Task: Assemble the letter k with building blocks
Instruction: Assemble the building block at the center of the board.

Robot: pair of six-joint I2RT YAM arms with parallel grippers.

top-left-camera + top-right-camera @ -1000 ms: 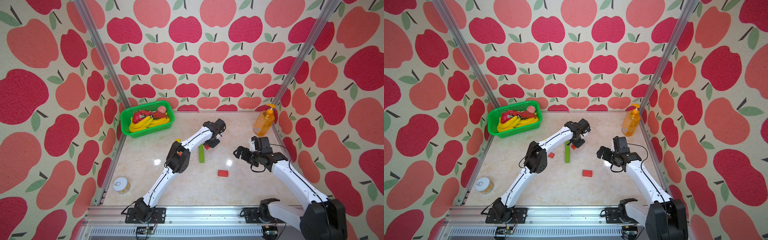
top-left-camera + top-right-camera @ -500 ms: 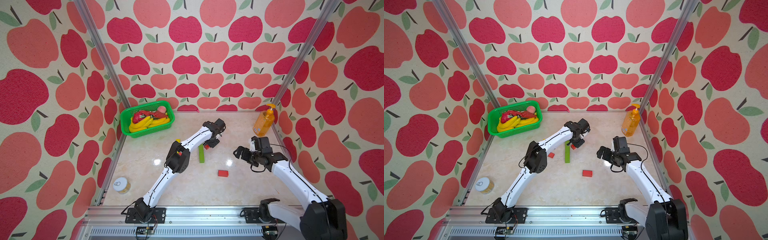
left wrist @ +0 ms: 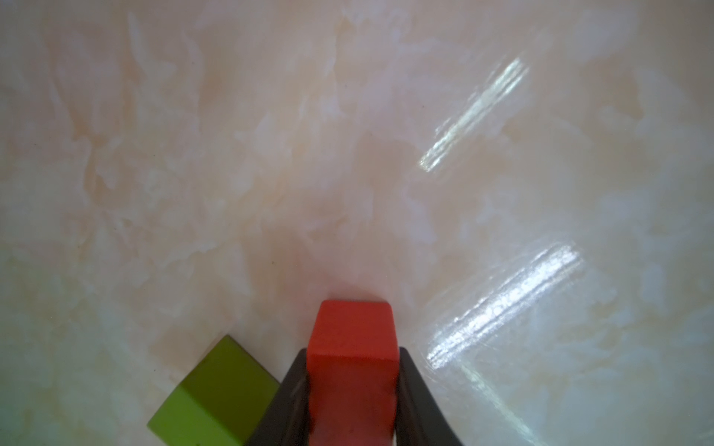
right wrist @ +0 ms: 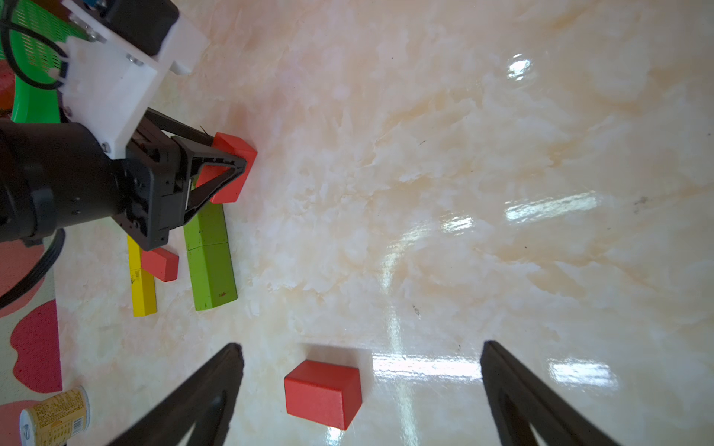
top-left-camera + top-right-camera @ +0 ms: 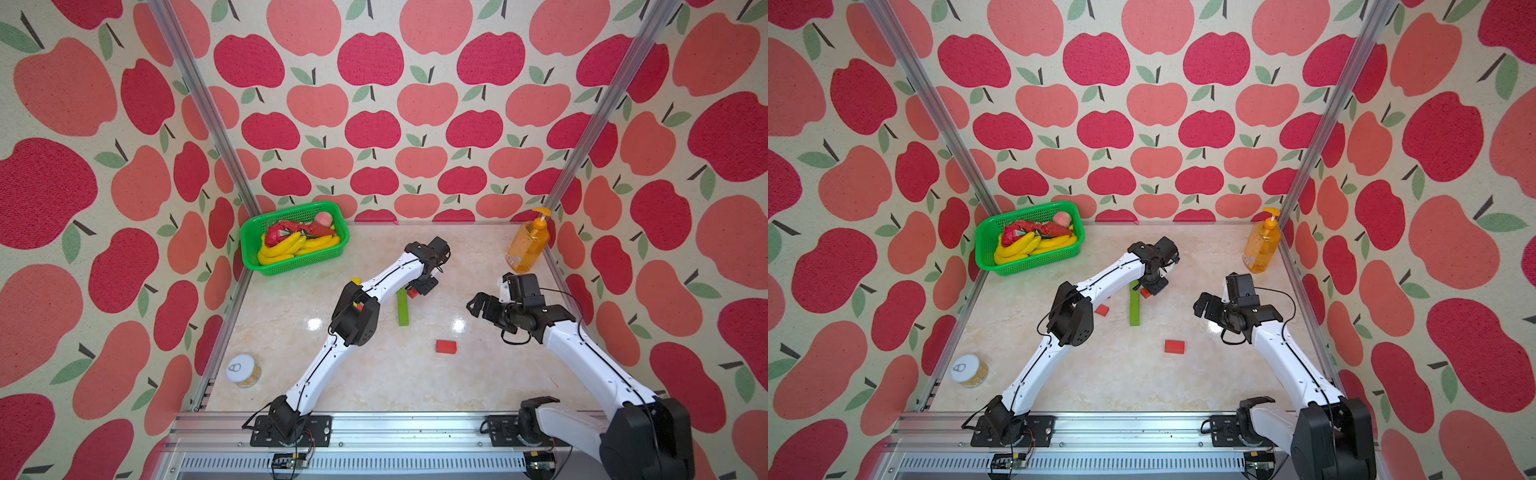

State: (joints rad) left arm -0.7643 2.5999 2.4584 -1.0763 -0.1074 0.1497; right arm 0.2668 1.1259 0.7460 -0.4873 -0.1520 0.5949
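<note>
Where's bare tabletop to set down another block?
Bare: between the lone red block and the front rail; also between the green basket and the can. Crowded: around the green bar, where the left gripper's fingers hold a red block.

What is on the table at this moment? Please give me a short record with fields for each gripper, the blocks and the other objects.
left gripper: shut on the held red block, beside one end of the green bar
right gripper: open, empty
green bar: bricks end to end, flat on the table
yellow bar: flat, alongside the green bar, apart from it
loose red block: alone, nearer the right gripper
third red block: between the two bars
other objects: green basket with bananas, soap bottle, can
</note>
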